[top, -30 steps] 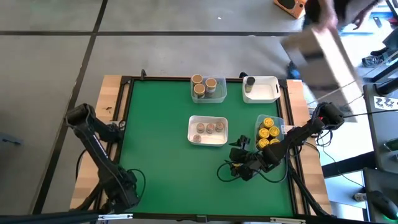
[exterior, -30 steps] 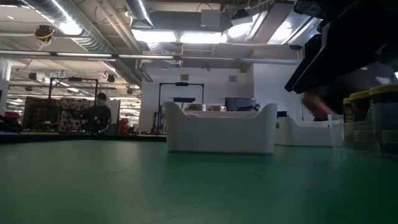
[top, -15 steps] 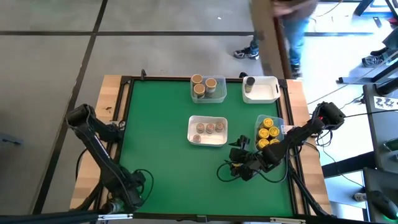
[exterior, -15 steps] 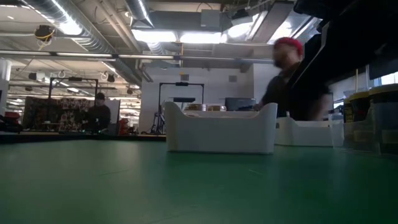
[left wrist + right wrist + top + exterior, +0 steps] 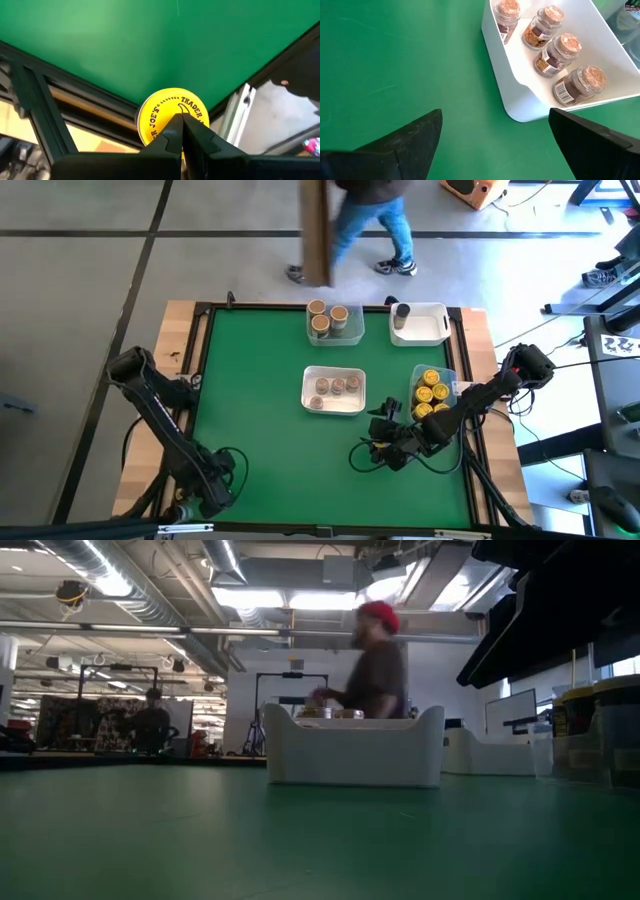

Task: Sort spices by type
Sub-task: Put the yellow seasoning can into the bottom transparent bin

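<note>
Four cork-topped jars (image 5: pixel 550 42) stand upright in white tray (image 5: pixel 520 95), probably; right tool (image 5: pixel 495 145) open, left tool (image 5: pixel 181 131) closed.

- From overhead we look straight down on the whole table (image 5: pixel 260 430).
- At table height we look level across it.
- Both show the white tray (image 5: pixel 334 391).

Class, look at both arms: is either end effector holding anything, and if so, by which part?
Nothing is held. The left end effector is shut with nothing between its fingers, a yellow jar lid showing behind them. The right end effector is open near the white tray.
</note>
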